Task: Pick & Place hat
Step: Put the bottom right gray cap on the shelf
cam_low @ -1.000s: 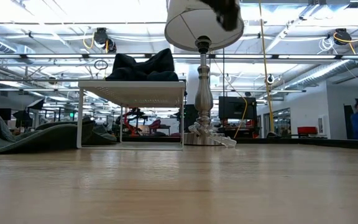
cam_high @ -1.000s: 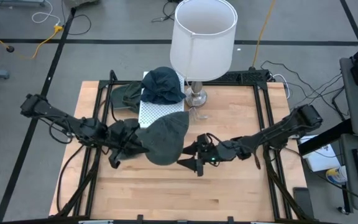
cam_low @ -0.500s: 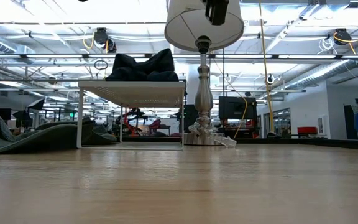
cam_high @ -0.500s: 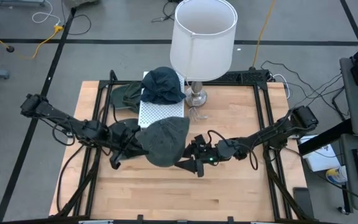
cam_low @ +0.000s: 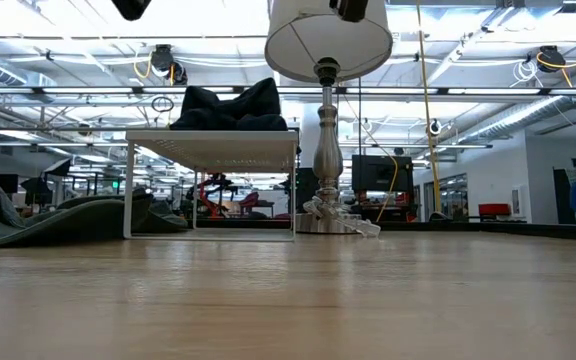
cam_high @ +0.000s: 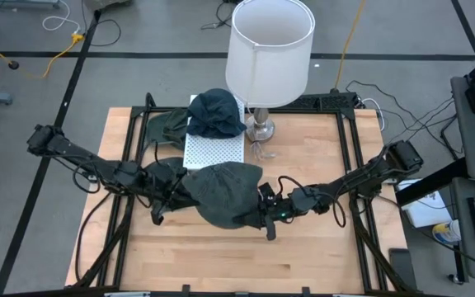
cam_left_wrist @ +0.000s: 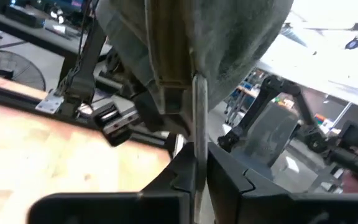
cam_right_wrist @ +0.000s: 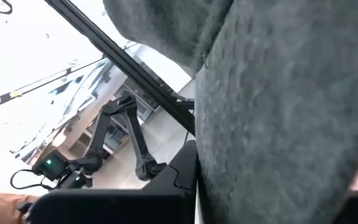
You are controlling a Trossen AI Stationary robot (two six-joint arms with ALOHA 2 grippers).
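A grey hat [cam_high: 225, 194] hangs above the middle of the table between my two grippers. My left gripper [cam_high: 181, 188] is shut on its left side and my right gripper [cam_high: 262, 206] on its right side. In the left wrist view the hat [cam_left_wrist: 229, 37] rises from my left gripper [cam_left_wrist: 195, 152]. In the right wrist view its knit cloth [cam_right_wrist: 278, 112] fills the picture above my right gripper [cam_right_wrist: 196, 180]. The low view shows no hat over the bare tabletop. My left gripper pinches a thin edge of the hat [cam_left_wrist: 194, 106] between its two fingers, on the hat's left side. The fingers come level from the table's left. The hat is lifted clear of the table. My right gripper pinches the hat's right-hand edge [cam_right_wrist: 205, 155] between its two fingers, coming roughly level from the table's right. How many layers it has cannot be told. The hat is lifted clear and spans across to the other gripper.
A white perforated shelf [cam_high: 214, 147] stands at the far middle with a dark blue hat [cam_high: 215, 111] on top. A green hat [cam_high: 165, 125] lies on the table to its left. A lamp [cam_high: 269, 49] stands to its right. Bare wood [cam_high: 246, 256] lies toward the near edge.
My right gripper has moved slightly toward the near edge at the hat's right side and has shut on it. The hat, which hung bunched from my left gripper, now spreads wider between the two grippers. My left gripper has sunk a little.
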